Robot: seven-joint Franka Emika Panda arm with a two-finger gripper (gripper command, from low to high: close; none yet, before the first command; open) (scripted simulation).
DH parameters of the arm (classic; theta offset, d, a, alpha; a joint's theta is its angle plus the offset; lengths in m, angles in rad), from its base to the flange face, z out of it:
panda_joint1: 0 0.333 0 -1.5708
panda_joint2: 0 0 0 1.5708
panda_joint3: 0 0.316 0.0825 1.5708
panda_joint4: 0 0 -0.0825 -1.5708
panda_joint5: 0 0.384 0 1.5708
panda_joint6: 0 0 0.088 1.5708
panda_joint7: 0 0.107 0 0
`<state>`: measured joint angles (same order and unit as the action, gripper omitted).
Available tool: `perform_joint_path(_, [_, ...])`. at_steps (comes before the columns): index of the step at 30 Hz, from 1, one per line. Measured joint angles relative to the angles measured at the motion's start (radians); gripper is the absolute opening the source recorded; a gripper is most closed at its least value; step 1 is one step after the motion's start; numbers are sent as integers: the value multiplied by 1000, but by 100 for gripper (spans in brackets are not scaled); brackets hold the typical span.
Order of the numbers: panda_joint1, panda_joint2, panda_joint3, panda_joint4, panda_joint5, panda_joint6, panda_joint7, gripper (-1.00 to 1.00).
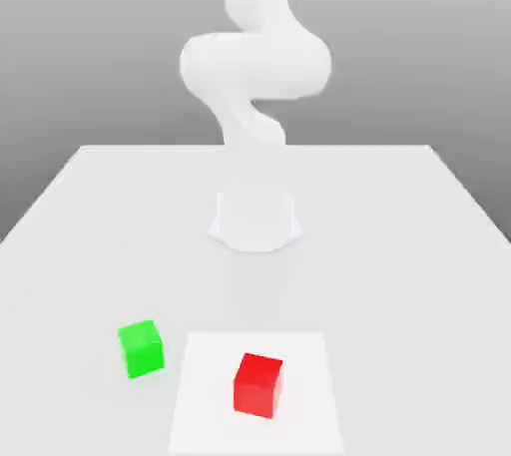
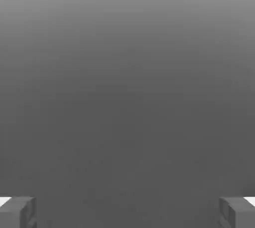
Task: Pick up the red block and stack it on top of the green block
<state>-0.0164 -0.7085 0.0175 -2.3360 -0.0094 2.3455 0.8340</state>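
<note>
Exterior view: one white arm (image 1: pixel 255 65), one white table (image 1: pixel 90 205), one green block (image 1: pixel 141 348), one red block (image 1: pixel 258 384) and one brighter white square patch (image 1: pixel 309 394) on the tabletop. The arm rises from a round base (image 1: pixel 255 220) at the middle of the table, against a plain grey backdrop. The red block sits on the patch, near the camera and straight in front of the base in this view. The green block lies on the bare table just off the patch's left edge, to the exterior view's left of the red block and a little farther back; the two blocks are near each other but apart. Both rest flat, each turned slightly on its footprint. Nothing stands between the blocks, and nothing lies on top of either.

Hand view: two grey fingertips (image 2: pixel 17 212), one at each side of the picture, set wide apart, so the gripper (image 2: pixel 127 213) is spread wide with nothing between its jaws. Plain grey background lies beyond them.
</note>
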Motion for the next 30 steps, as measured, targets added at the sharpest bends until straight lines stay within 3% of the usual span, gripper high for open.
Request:
perform_joint_path(14, [-63,515,60,-202,-47,255,187,0])
perform_joint_path(21, [-64,766,66,-302,-21,383,244,0])
perform_joint_path(27, [-43,983,38,-290,-50,554,277,0])
perform_joint_path(28, [-39,1006,33,-286,-56,574,281,-100])
perform_joint_path(30, [-39,1006,33,-286,-56,574,281,-100])
